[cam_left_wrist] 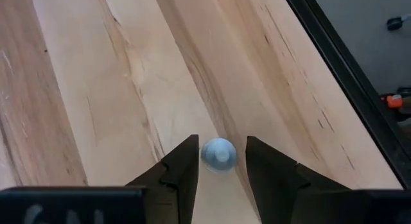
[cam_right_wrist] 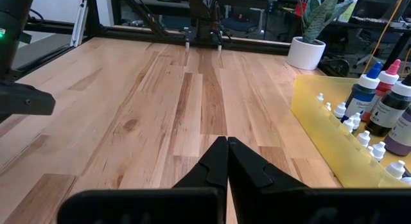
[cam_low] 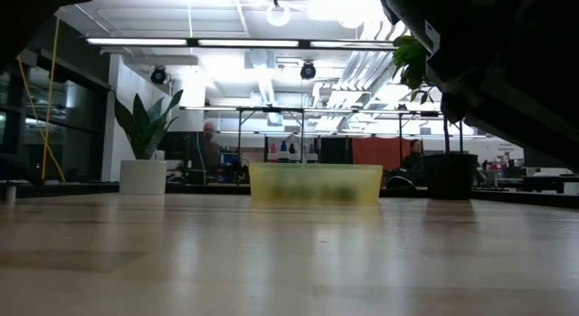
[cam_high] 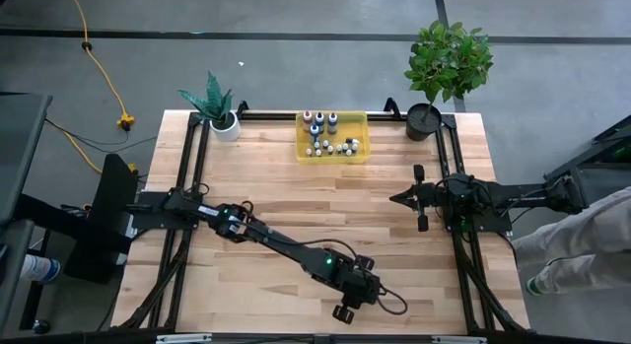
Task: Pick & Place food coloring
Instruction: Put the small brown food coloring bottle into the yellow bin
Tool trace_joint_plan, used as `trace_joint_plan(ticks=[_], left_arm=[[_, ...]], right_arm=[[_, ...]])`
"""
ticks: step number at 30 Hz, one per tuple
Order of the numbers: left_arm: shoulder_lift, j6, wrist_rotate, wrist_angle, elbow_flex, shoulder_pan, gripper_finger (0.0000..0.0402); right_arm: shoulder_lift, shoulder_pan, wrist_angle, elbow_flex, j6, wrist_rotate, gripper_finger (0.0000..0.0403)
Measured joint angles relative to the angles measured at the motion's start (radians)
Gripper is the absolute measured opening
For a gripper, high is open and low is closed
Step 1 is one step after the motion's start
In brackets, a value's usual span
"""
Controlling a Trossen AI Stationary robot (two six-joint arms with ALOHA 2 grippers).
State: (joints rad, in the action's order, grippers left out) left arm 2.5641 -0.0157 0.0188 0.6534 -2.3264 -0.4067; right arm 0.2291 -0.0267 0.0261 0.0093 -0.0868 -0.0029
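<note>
High view: left end effector (cam_high: 347,307) sat low, bottom centre of frame, near the front edge of the wooden table (cam_high: 296,201). Left wrist view: its two dark fingers (cam_left_wrist: 183,169) stood either side of a small whitish food coloring bottle (cam_left_wrist: 219,153), seen cap-on; a gap showed between it and the right finger, but actual contact with the left one can't be told. Rest of the food coloring set (cam_high: 325,135) sat in the translucent yellow tray (cam_high: 357,154), upper centre of frame, betw. a white-potted plant (cam_high: 215,105) and a black-potted plant (cam_high: 446,68). Larger bottles w/ coloured caps at the tray's far side, small whitish ones nearer. Right end effector (cam_high: 397,197) waited at right of frame, mid-height, fingers closed together on nothing. Low view: tray mid-frame, 2 people in the room behind.
</note>
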Motion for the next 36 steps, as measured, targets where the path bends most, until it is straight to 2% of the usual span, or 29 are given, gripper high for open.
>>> trace_joint_plan(ticks=[13,25,32,36], left_arm=[[0.000,0.006,0.000,0.000,0.000,0.001,0.0119],[-0.002,0.007,0.000,0.003,-0.001,0.001,0.0044],[-0.016,0.059,-0.005,0.019,0.000,0.004,0.0042],[-0.063,0.148,-0.028,0.049,0.000,0.013,0.0042]], right_arm=[[0.000,0.000,0.000,0.000,0.000,0.000,0.0000],[0.000,0.000,0.000,0.000,0.000,0.000,0.0000],[0.000,0.000,0.000,0.000,0.000,0.000,0.0000],[0.000,0.000,0.000,0.000,0.000,0.000,0.0000]])
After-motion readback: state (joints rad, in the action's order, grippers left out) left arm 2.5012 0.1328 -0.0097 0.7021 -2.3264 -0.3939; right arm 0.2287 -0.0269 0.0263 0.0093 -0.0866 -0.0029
